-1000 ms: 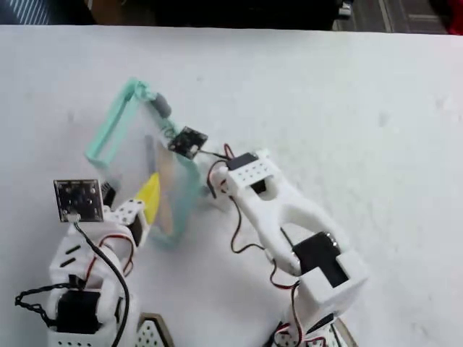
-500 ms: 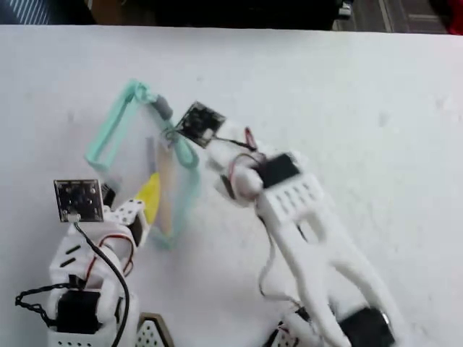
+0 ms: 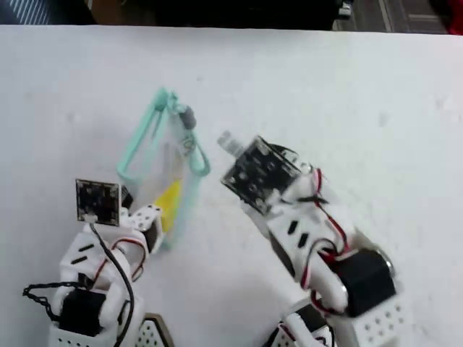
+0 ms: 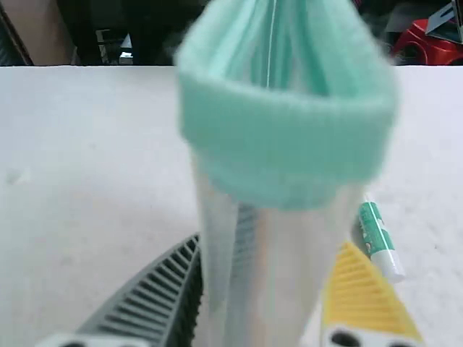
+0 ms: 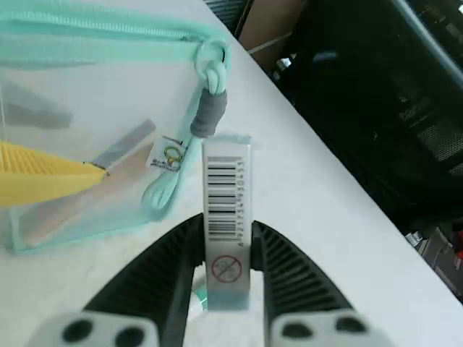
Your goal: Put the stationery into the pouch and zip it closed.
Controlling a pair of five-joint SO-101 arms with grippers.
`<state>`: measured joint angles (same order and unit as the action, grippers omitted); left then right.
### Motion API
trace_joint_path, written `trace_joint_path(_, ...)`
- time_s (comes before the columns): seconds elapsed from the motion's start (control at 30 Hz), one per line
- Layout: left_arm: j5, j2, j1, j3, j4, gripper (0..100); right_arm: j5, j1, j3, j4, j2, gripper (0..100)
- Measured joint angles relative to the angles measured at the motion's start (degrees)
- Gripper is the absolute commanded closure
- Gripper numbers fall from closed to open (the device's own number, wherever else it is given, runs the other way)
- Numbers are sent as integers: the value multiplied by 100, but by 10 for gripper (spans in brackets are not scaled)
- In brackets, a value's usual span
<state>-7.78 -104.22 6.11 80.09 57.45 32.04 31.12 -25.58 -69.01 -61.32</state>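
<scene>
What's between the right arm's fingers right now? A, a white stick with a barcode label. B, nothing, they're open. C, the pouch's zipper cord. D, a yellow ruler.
A: in the right wrist view the right gripper has its fingers closed on the white barcoded stick, with the pouch lying beyond it.

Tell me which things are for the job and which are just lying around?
For the job: pouch; stationery stick, held by the right end effector; left end effector, gripping the pouch.
Just there: table; red thing; brown box.
</scene>
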Motion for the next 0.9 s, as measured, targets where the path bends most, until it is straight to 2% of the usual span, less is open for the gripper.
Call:
trace_joint_path(0.1, 123, 0, 255, 0, 26, 748, -422, 9, 0, 492, -237, 982)
trace_joint_path(0.33, 598, -44, 774, 0, 167, 747, -2813, 0, 0, 2136, -404, 981)
trace_joint_path(0.43, 615, -44, 809, 0, 176, 731, -3024, 62, 0, 2338, -396, 982)
trace_joint_path(0.53, 615, -44, 809, 0, 176, 683, -3059, 545, 0, 2400, -246, 982)
trace_joint_path(0.7, 615, -44, 809, 0, 176, 676, -3059, 1371, 0, 2400, 369, 982)
trace_joint_path(0.9, 615, -44, 809, 0, 176, 676, -3059, 1424, -9, 2251, 774, 982)
